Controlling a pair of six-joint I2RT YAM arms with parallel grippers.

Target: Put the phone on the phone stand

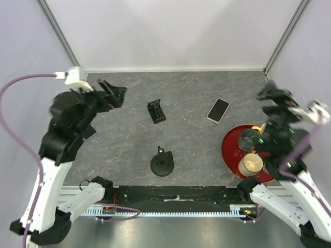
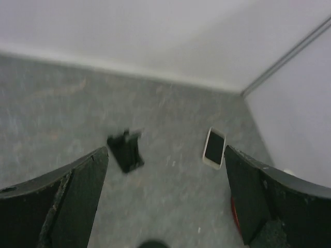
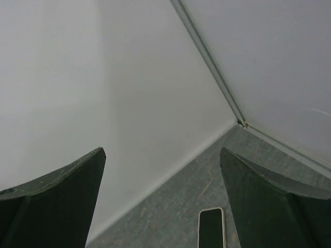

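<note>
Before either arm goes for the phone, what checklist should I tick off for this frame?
1. Phone lies flat on the table, screen up, nothing touching it: ok.
2. Phone stand empty: ok.
3. Left gripper open, holding nothing: ok.
4. Right gripper open, holding nothing: ok.
5. Phone apart from the red tray: ok.
6. Which way the stand's cradle faces: cannot tell, too small and blurred.

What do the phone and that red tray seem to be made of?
The phone: likely a glass front, dark and smooth, with a pale rim, maybe plastic or metal. The red tray: probably smooth plastic or lacquer, evenly coloured with a raised rim.
</note>
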